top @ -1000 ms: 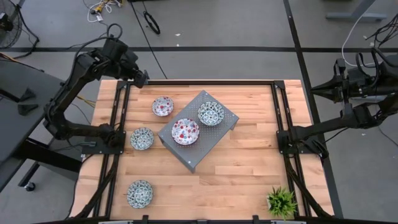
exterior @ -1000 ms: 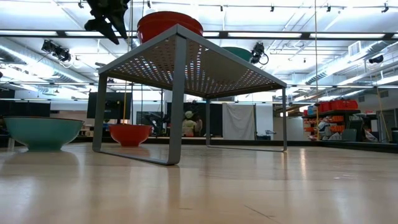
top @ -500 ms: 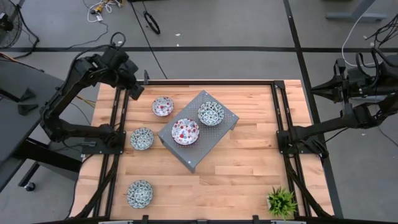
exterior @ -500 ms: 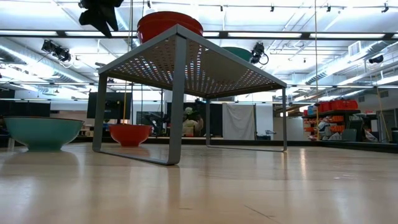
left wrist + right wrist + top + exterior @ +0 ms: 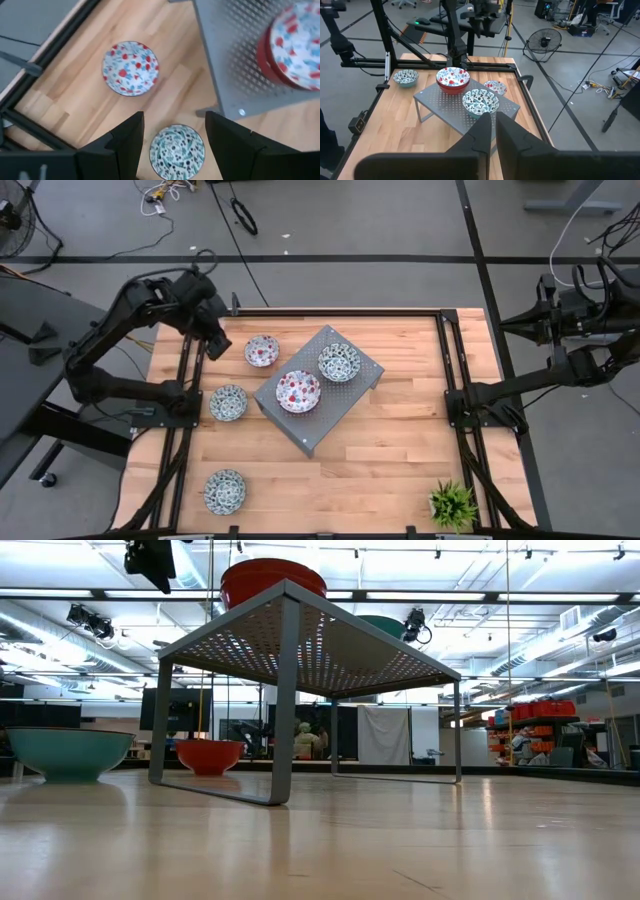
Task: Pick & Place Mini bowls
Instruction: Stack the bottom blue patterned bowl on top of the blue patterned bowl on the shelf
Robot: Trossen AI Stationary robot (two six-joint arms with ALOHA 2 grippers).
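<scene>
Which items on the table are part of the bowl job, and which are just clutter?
Job items: red-patterned bowl and teal-patterned bowl on the grey perforated stand; red-patterned bowl and two teal-patterned bowls on the table.

Lying about: potted plant at the table's corner.

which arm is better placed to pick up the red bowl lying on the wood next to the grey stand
Left. Its open pincer hangs above the table's far-left corner, close to that red-patterned bowl by the grey stand. The right pincer is shut and parked off the table's right edge, far away.
</scene>
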